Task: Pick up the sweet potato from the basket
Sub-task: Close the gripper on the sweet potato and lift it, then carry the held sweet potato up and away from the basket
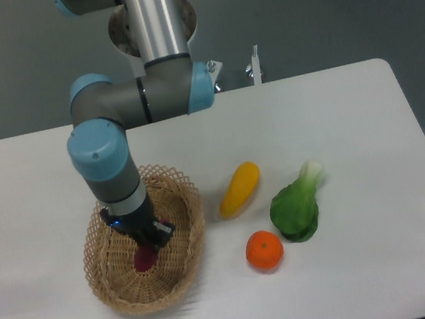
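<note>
Pincer [146, 241] down, arm bent over
</note>
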`<state>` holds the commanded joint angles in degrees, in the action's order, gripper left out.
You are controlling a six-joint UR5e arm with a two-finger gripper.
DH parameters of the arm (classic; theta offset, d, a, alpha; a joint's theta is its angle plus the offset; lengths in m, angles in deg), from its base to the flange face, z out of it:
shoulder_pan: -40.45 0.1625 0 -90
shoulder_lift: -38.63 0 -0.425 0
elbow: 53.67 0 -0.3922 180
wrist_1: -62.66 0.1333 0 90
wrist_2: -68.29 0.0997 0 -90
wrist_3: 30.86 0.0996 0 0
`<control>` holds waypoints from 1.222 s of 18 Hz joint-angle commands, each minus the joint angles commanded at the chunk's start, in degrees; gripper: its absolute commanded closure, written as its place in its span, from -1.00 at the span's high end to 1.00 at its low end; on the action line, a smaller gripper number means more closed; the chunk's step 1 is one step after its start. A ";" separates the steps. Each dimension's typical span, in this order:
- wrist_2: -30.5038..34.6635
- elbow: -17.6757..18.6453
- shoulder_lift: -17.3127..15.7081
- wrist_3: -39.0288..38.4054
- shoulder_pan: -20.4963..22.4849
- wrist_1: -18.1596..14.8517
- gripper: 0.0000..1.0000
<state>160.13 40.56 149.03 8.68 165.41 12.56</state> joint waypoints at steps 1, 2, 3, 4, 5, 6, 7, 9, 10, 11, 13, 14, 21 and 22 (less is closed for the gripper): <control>0.09 -0.79 -0.09 1.06 1.15 0.00 -0.51; 0.00 -1.23 -0.61 2.28 2.55 -0.09 -0.51; 0.00 -1.24 -1.49 3.60 4.65 -0.09 -0.51; 0.00 -1.24 -2.02 5.01 6.50 -0.18 -0.51; -0.09 -1.24 -2.55 6.50 8.00 -0.18 -0.51; -0.09 -1.24 -2.90 8.17 10.10 -0.18 -0.51; -0.26 -1.24 -2.99 10.53 12.04 -0.26 -0.51; -0.44 -1.59 -2.99 15.98 15.03 -1.66 -0.51; -0.35 -1.85 -2.99 18.27 16.35 -2.54 -0.51; -0.26 -1.85 -2.99 20.03 17.67 -3.33 -0.51; -0.53 -1.94 -4.30 23.81 21.00 -4.91 -0.51; -0.61 -2.03 -4.40 26.00 21.98 -5.79 -0.51; -3.78 -1.76 -6.07 32.26 27.26 -8.35 -0.51; -3.87 -1.77 -5.98 32.35 27.52 -8.35 -0.51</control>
<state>156.27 38.79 143.05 41.03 192.93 4.21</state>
